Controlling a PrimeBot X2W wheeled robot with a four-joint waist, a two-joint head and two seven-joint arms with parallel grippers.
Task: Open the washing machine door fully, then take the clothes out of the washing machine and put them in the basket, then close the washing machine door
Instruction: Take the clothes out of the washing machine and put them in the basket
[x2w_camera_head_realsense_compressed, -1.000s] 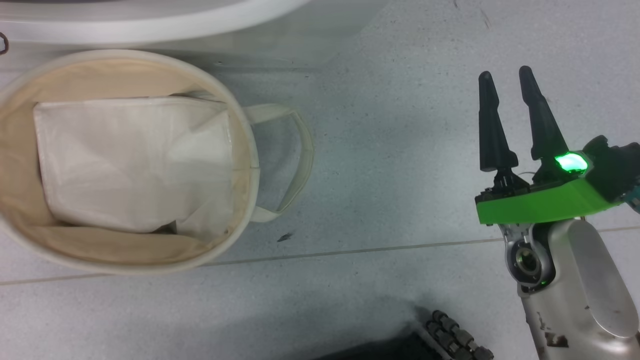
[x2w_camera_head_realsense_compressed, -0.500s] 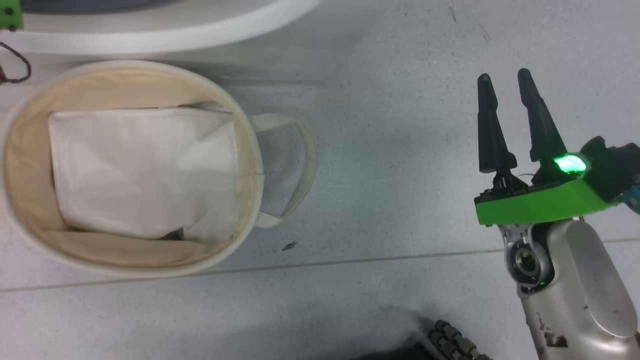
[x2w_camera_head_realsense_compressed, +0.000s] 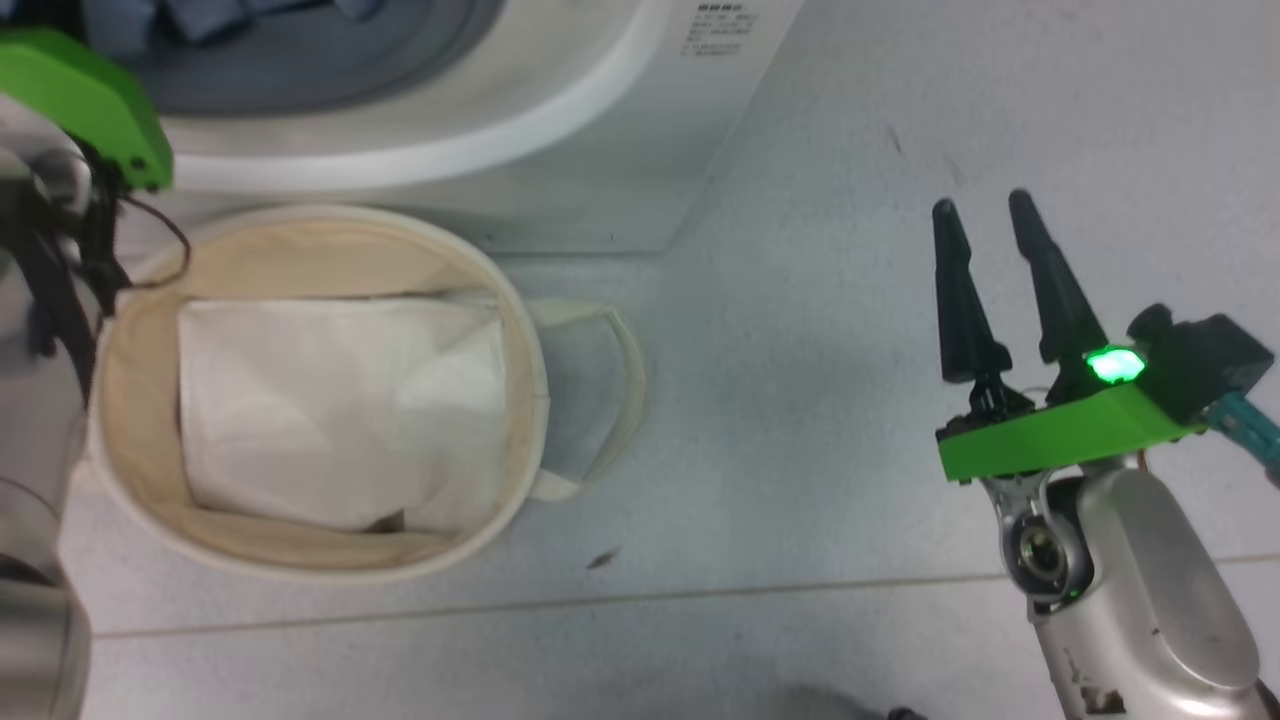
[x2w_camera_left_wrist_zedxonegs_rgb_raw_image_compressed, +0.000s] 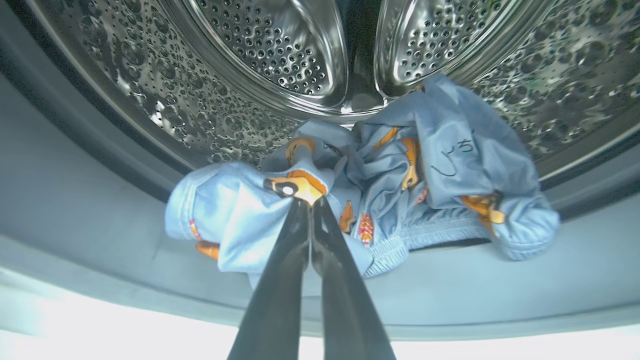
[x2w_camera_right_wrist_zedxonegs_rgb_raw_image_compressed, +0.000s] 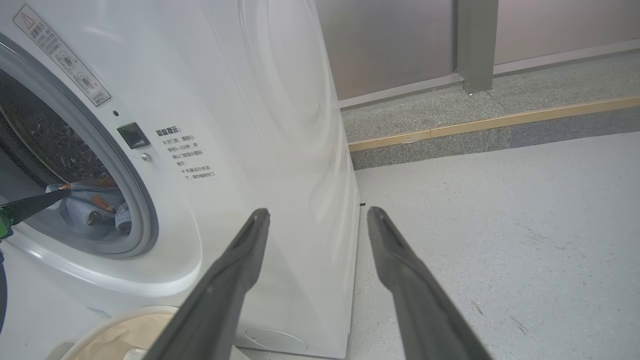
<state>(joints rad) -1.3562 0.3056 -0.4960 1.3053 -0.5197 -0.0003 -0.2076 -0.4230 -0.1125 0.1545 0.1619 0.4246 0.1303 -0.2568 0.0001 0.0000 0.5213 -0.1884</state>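
At 10 o'clock in the head view, your left arm (x2w_camera_head_realsense_compressed: 30, 400) reaches into the washing machine (x2w_camera_head_realsense_compressed: 600, 130), whose mouth sits at 11 o'clock. From the left wrist, the left gripper (x2w_camera_left_wrist_zedxonegs_rgb_raw_image_compressed: 310, 202) has its two dark fingers pressed together on a fold of the clothes (x2w_camera_left_wrist_zedxonegs_rgb_raw_image_compressed: 440, 165). That light-blue printed garment lies crumpled low in the steel drum (x2w_camera_left_wrist_zedxonegs_rgb_raw_image_compressed: 270, 50), spilling onto the grey seal (x2w_camera_left_wrist_zedxonegs_rgb_raw_image_compressed: 500, 285). A pinch on the near fold probably lets you drag it out over the lip. The basket (x2w_camera_head_realsense_compressed: 300, 215) stands on the floor (x2w_camera_head_realsense_compressed: 800, 450) just below the machine's mouth, at 9 o'clock in the head view, with a white liner (x2w_camera_head_realsense_compressed: 330, 410) inside. It is likely placed there to keep the carry short. At 3 o'clock, your right gripper (x2w_camera_head_realsense_compressed: 980, 205) hovers over the floor, well apart from the basket. Its fingers are spread wide and hold nothing, seemingly parked clear of the left arm's path.
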